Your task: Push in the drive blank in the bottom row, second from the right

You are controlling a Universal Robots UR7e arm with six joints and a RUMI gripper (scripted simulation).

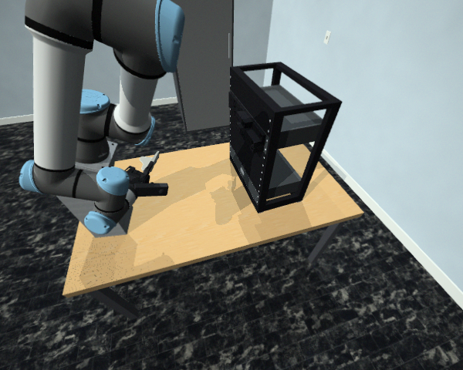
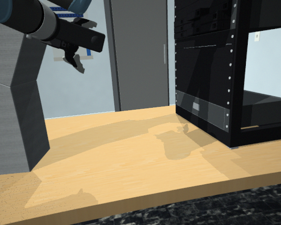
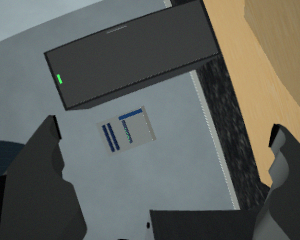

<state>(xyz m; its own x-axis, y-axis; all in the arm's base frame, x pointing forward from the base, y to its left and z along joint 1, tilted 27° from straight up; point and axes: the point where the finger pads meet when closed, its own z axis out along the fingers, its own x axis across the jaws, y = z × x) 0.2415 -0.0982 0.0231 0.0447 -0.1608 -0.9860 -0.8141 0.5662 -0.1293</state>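
Gripper: jaws held fully apart, nothing carried; kept at 9 o'clock of the table, well apart from the rack.
Rack: stood at 3 o'clock, front turned toward the arm for pushing.
Target blank: bottom row of the front block; individual slot cannot be told.

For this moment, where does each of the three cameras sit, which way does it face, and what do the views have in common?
Top: high above the floor, looking down on the table and rack; shows the arm and open gripper.
Exterior: low at the table edge, facing the rack front and door; shows the wrist and gripper.
Wrist: on the gripper, facing the wall poster; shows both fingers.
Shared: top and exterior both show rack, table and gripper.
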